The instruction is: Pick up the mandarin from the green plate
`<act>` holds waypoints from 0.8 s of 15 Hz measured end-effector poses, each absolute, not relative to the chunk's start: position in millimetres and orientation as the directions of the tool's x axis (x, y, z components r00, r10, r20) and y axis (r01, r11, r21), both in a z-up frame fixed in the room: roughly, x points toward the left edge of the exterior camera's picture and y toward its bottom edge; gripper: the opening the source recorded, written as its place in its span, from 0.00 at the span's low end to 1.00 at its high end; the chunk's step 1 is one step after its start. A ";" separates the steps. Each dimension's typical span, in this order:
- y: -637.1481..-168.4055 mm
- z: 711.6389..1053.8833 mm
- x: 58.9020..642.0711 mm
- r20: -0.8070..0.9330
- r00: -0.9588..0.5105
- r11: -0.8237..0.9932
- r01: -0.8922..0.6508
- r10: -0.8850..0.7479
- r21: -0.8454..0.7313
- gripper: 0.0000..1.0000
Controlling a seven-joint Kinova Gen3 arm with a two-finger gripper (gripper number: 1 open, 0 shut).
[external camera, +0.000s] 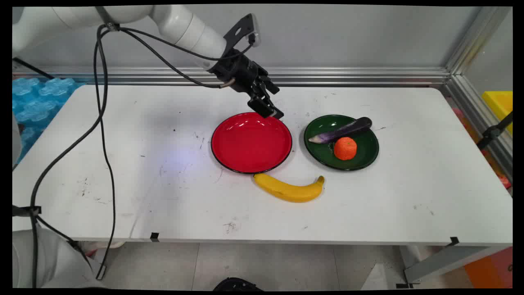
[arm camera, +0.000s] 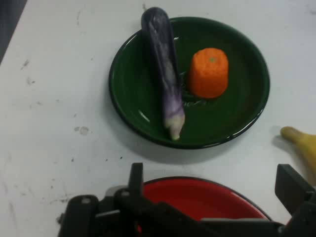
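White table [external camera: 123, 164] mostly bare; gripper [external camera: 270, 111] spread wide, holding nothing, over red plate [external camera: 251, 142] far rim.

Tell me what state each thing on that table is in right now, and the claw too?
gripper: open, holding nothing, above the red plate's far rim.
red plate: empty.
green plate: holds two things.
eggplant: lying across the green plate, dark end over its rim.
carrot piece: upright on the green plate.
banana: on the table, by the red plate.
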State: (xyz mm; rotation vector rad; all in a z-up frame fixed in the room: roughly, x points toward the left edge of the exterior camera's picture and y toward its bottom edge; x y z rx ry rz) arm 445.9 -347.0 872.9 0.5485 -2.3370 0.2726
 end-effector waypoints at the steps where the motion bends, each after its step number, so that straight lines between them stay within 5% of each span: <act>1: -346.2 875.5 445.8 0.692 -0.653 0.890 -0.455 -0.307 -0.034 1.00; 12: -333.7 904.3 422.6 0.743 -0.605 0.911 -0.413 -0.285 0.013 1.00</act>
